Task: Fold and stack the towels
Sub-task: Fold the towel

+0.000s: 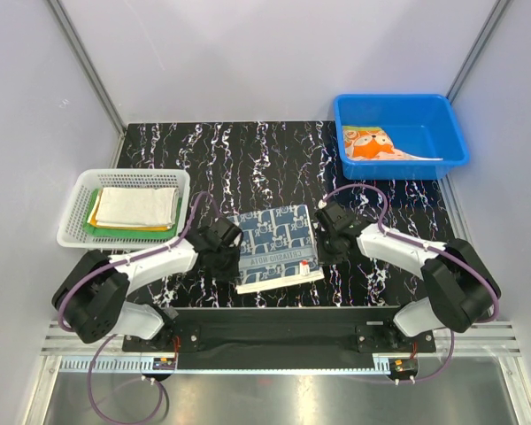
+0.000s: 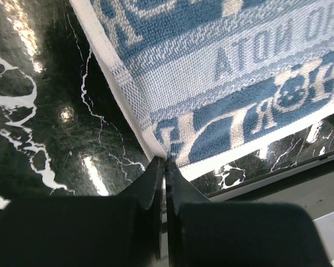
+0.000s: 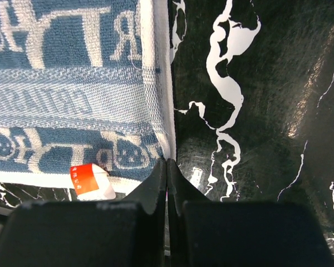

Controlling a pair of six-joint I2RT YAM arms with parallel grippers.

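Top external: we log the navy-and-white towel (image 1: 276, 243) folded mid-tabletop (image 1: 159, 150), between the arms. Left claw (image 1: 234, 255) is shut at its near-left corner, right claw (image 1: 321, 235) shut against its right edge. The stack's basket (image 1: 71, 239) lies leftward, so the left arm is nearer.

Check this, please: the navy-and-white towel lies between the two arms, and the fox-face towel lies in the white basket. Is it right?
No. The fox-face towel lies in the blue bin, not the white basket; the top external view shows it. The rest is right.
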